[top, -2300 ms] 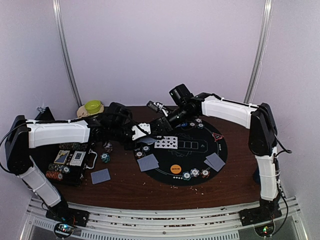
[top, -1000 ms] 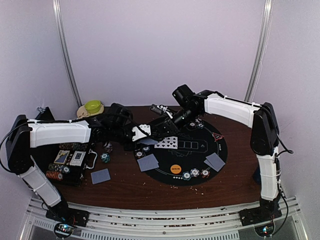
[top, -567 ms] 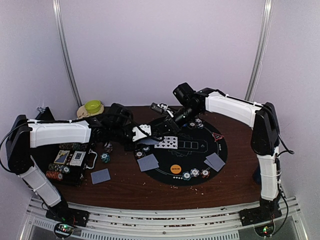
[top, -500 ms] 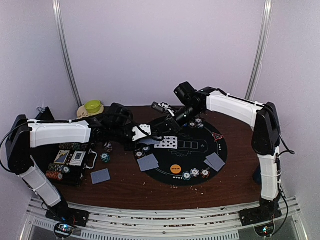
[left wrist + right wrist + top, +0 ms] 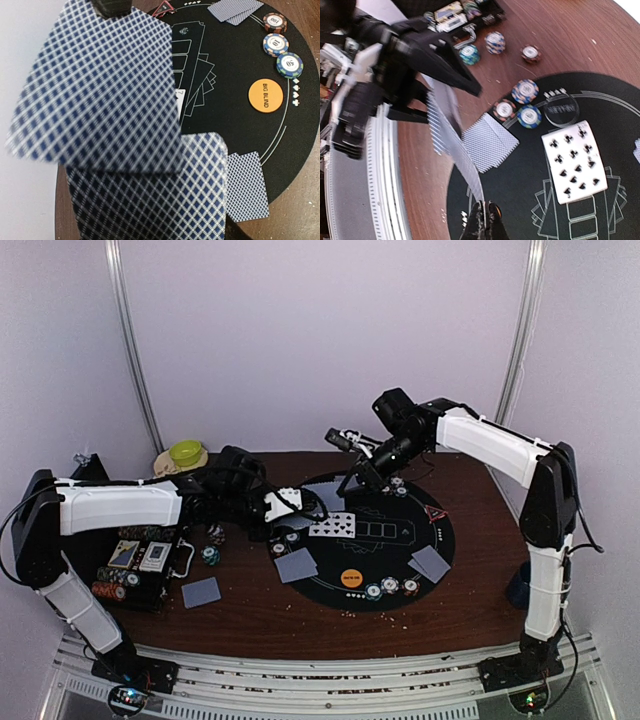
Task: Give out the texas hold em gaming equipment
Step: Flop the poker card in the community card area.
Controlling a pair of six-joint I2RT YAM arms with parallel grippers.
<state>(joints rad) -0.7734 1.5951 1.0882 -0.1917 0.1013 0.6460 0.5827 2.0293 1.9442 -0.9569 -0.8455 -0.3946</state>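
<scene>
My left gripper is shut on a deck of blue-backed playing cards above the mat's left edge; the deck hides its fingers in the left wrist view. My right gripper is shut on the edge of one card, which bends in the air just right of the deck. A face-up ten of clubs lies on the round black mat. An orange Big Blind button and three striped chips sit near the mat's front.
Face-down card pairs lie at the mat's left, its right, and on the wood. More chips sit by the left rim. The black chip case stands at the left, with a green bowl behind it.
My right gripper closed on the top card of the deck and rose up and to the right with it. The left arm and the deck stayed put.
</scene>
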